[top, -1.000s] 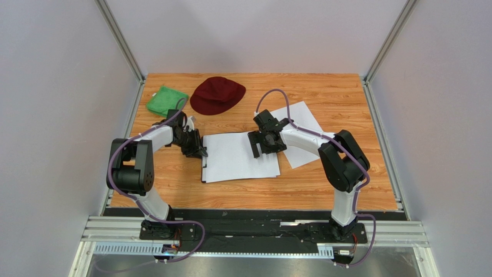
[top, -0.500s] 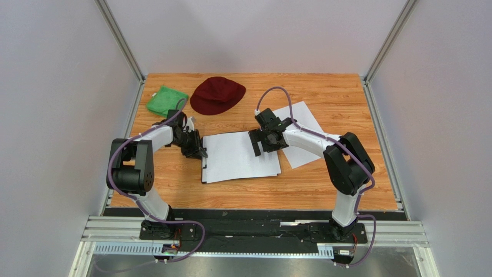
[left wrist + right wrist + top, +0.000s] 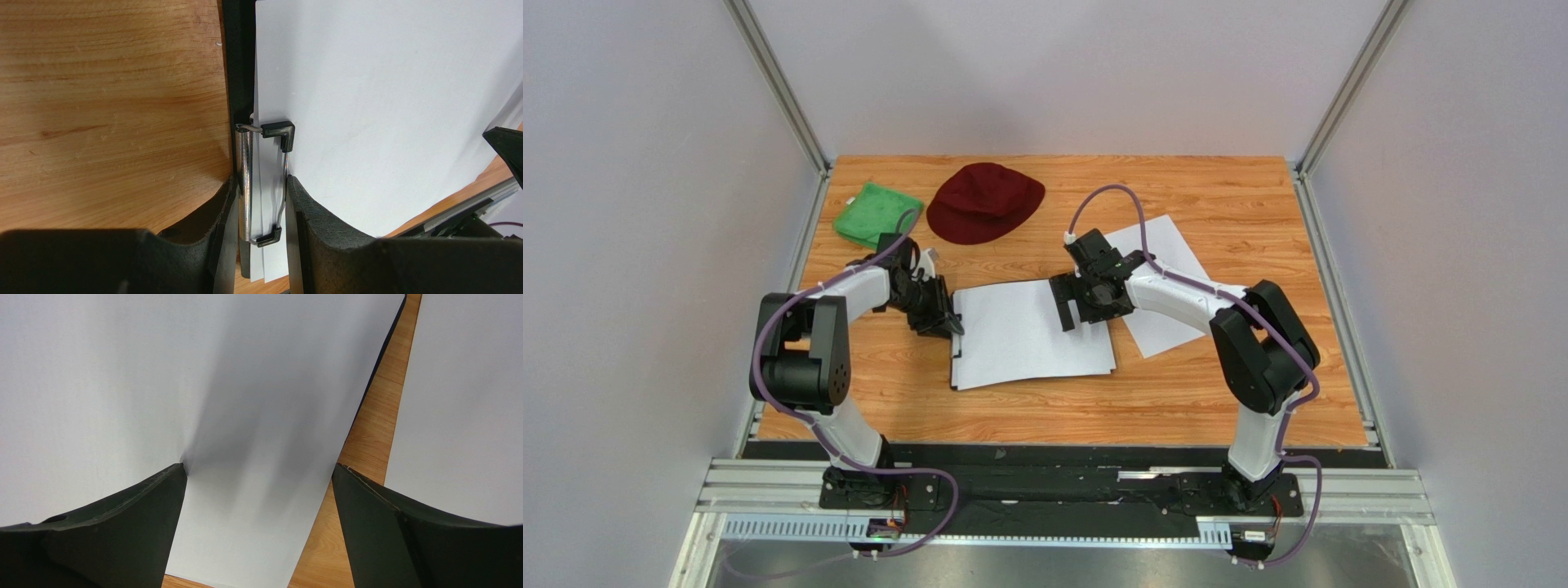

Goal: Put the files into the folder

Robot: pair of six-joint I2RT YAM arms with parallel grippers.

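Files (image 3: 1032,333) stacked on the folder (image 3: 239,61) mid-tabletop, one more sheet (image 3: 1173,263) just to the right. Paper looks thin, floppy and slippery: slide it flat or pinch an edge. Left gripper (image 3: 261,184) clenched on the silver clip (image 3: 244,184). Right gripper (image 3: 258,478) spread wide, holding nothing, tips on the top sheet.

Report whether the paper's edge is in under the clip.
In: the sheets run beneath the clip, which the left gripper straddles.
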